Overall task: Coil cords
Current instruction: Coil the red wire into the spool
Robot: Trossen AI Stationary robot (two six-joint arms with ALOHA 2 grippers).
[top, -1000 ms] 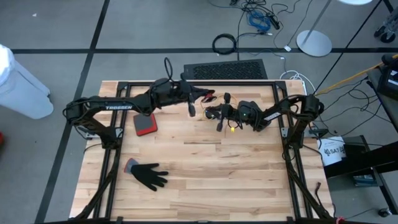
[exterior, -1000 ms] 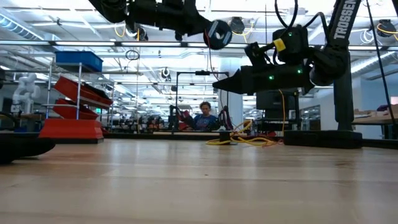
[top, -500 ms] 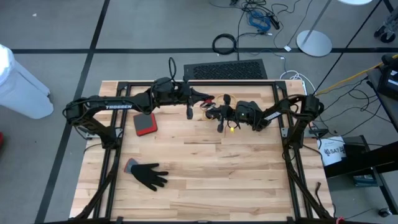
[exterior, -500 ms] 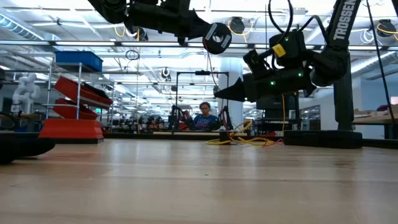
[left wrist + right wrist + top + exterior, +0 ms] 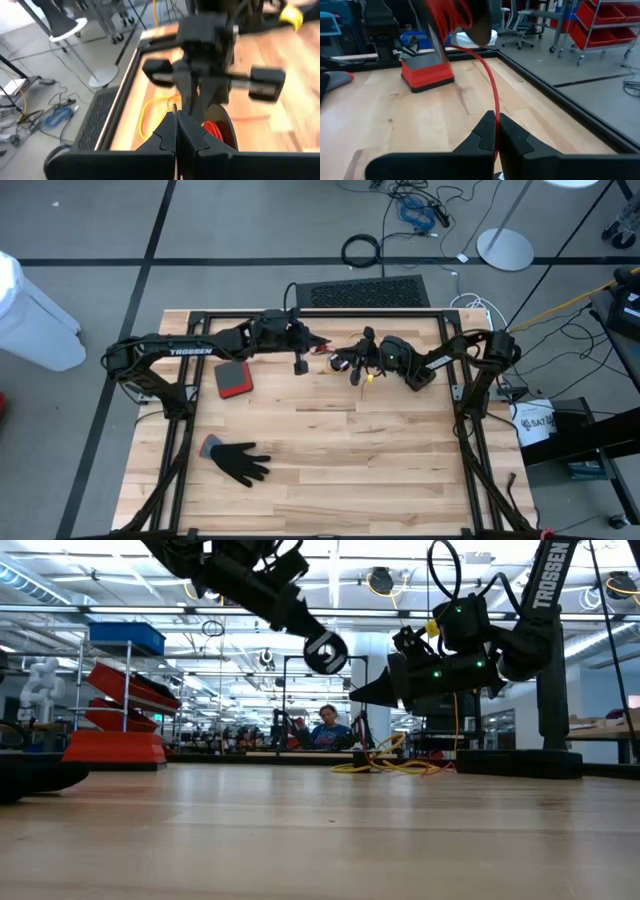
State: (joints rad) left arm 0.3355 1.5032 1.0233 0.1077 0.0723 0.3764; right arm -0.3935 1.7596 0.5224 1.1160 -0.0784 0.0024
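A thin red-orange cord (image 5: 492, 80) runs between my two grippers above the far middle of the table. Its wound part, a small coil (image 5: 216, 131), sits at the fingers of my left gripper (image 5: 176, 117), which is shut and slants down toward my right gripper. My right gripper (image 5: 496, 124) points level toward the table's left and is shut on the cord's straight run. In the high view the two tips, left gripper (image 5: 320, 346) and right gripper (image 5: 340, 360), nearly meet. A yellow strand (image 5: 145, 112) lies on the table by the far rail. My left gripper carries the red-orange coil (image 5: 447, 12) at its shut fingers, lifted clear of the table. The fingers themselves hide which part of the coil they have. My right gripper pinches a single strand of the cord (image 5: 495, 112) between its two fingers, coming level from the table's right. The strand rises from the fingers to the coil in a gentle curve, clear of the table.
A red-and-black pad (image 5: 233, 380) lies left of centre, and a black glove (image 5: 240, 462) lies near the front left. A black grille mat (image 5: 365, 292) borders the far edge. A thick black cable ring (image 5: 361, 250) lies on the floor beyond. The table's near half has free room.
My left gripper has tipped downward, rolled and sunk, bringing the coil lower and closer to my right gripper's fingers. The cord stays off the table between the two.
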